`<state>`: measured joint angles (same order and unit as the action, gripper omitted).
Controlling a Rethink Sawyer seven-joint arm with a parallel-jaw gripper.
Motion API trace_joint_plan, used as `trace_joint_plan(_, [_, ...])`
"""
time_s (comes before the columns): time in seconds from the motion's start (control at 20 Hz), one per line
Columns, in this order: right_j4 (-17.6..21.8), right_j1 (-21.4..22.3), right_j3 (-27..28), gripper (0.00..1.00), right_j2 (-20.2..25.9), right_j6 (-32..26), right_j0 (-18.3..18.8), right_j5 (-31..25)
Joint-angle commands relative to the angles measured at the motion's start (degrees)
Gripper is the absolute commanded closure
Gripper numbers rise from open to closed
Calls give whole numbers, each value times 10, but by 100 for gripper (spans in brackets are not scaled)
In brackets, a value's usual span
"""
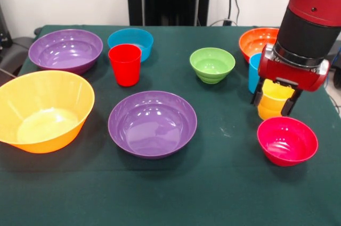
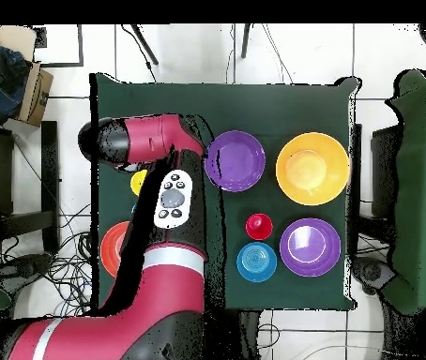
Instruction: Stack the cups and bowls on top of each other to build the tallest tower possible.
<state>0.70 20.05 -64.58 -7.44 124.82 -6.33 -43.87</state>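
Observation:
My gripper [image 1: 274,101] is at the right of the table, shut on the yellow cup [image 1: 276,97] with a black finger [image 1: 257,97] against each side. The cup's base is at or just above the cloth; I cannot tell which. A light blue cup [image 1: 253,74] stands right behind it, in front of the orange bowl [image 1: 254,41]. The magenta-pink bowl [image 1: 287,140] lies just in front of the gripper. The red cup [image 1: 124,64] stands before the blue bowl [image 1: 131,41]. In the overhead view the arm hides the gripper and only an edge of the yellow cup [image 2: 139,181] shows.
A green bowl [image 1: 212,64] sits mid-table. One purple bowl [image 1: 152,123] lies at centre front, another [image 1: 65,50] at the back left. The big yellow-orange bowl [image 1: 42,110] is at front left. The green table's [image 1: 224,194] front strip is bare.

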Motion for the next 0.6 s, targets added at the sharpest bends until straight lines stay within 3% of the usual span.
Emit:
trace_joint_plan(0.05, [23, -46, 14, 0, 53, -26, 16, -26])
trace_joint_plan(0.6, [24, -52, 30, 0, 42, -21, 8, -40])
